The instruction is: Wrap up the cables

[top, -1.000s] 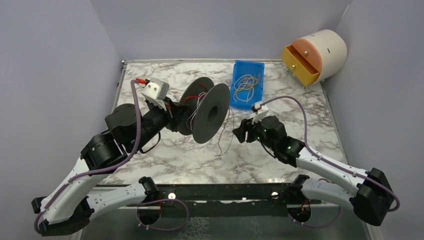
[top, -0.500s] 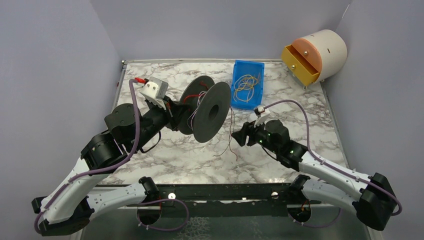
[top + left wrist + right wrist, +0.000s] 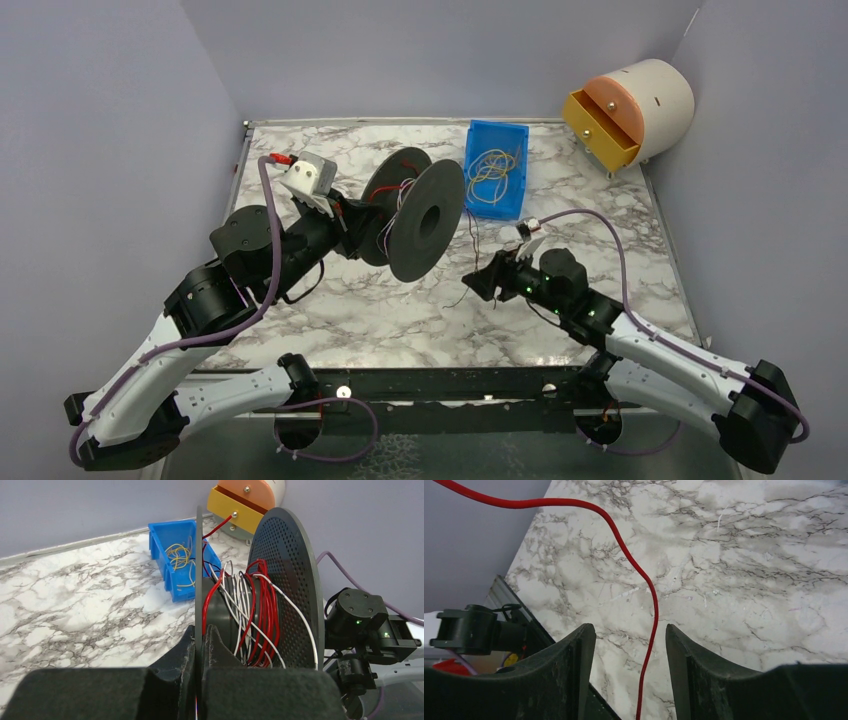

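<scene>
Nearest, the right fingers (image 3: 483, 282) hang low over the marble bench (image 3: 340, 315), a little right of its middle, and stand apart. In the right wrist view a single red cable (image 3: 644, 582) comes in from the upper left, bends, and drops straight through the gap between them, clear of both inner faces where it shows. From above, this strand and a few thin dark ones trail from the spool (image 3: 425, 235) down to the bench just left of these fingers.

Farther in and to the left, the left fingers (image 3: 349, 222) are closed on the thin rim of the spool's left flange, one finger on each face of it, as the left wrist view shows. The spool is black, its two flanges standing on edge and its axle running across toward the right arm. Most of the cables (image 3: 256, 615) sit between the flanges, wound loosely around the hub in red and white turns with a dark strand or two among them. Some loops sag slack against the perforated right flange, and one red end sticks up past the gripped rim.

Beyond the spool, at the far edge, lies a blue bin (image 3: 490, 212) with a tangle of yellow wires (image 3: 492, 165) inside. At the far right corner is a round cream drawer unit (image 3: 655, 95), its yellow drawer pulled out.
</scene>
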